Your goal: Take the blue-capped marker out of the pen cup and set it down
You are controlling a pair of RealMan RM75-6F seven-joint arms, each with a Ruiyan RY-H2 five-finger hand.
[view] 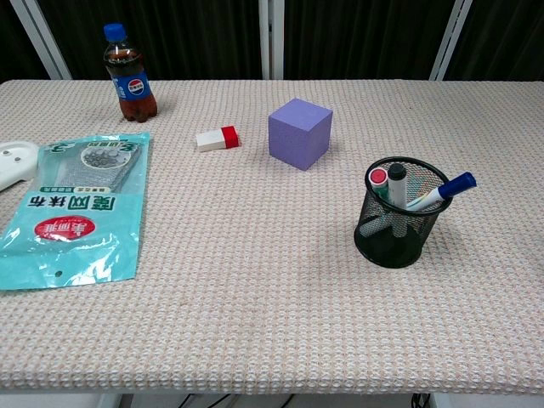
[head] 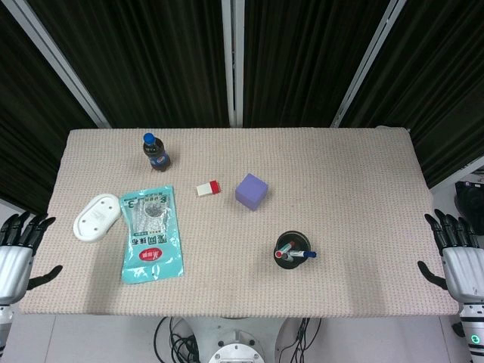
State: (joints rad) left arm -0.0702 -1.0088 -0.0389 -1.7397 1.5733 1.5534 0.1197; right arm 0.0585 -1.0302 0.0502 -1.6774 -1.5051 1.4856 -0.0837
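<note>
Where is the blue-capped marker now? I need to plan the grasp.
The blue-capped marker leans in the pen cup, right of centre, near the purple cube.

The black mesh cup (view: 399, 223) stands upright near the table's front edge, right of centre. The marker (view: 438, 195) leans inside it, its blue cap poking over the right rim, beside a red-capped and a black-capped pen.

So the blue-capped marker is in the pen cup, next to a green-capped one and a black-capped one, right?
Not quite. Beside the blue-capped marker in the pen cup stand a red-capped one and a black-capped one; no cap is green. The chest view shows the caps clearly.
</note>
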